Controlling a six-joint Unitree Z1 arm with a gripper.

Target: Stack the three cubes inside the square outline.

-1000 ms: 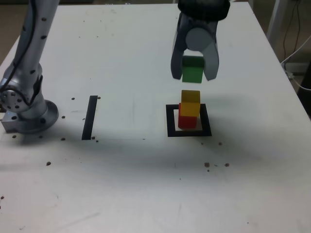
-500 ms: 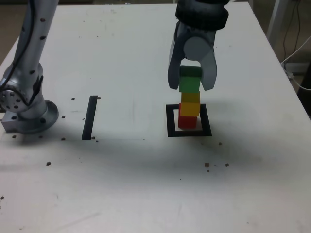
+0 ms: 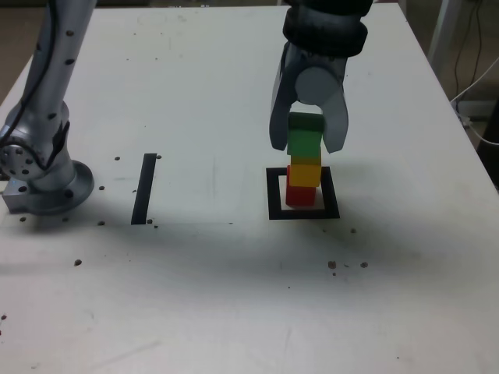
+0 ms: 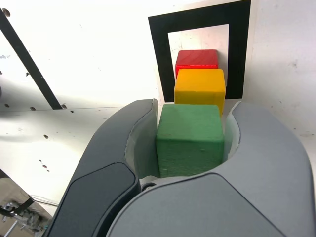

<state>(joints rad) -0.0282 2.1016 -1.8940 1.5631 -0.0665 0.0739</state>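
The gripper (image 3: 307,140) clamps the green cube (image 3: 305,137) at frame centre-right, right atop the yellow cube (image 3: 305,173) and red cube (image 3: 297,194) stacked inside the square outline (image 3: 274,195).

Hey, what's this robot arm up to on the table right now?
It is stacking cubes. The gripper is shut on the green cube and holds it at the top of the stack, right over the yellow cube. The yellow cube sits on the red cube inside the square outline. The green cube is not yet released.
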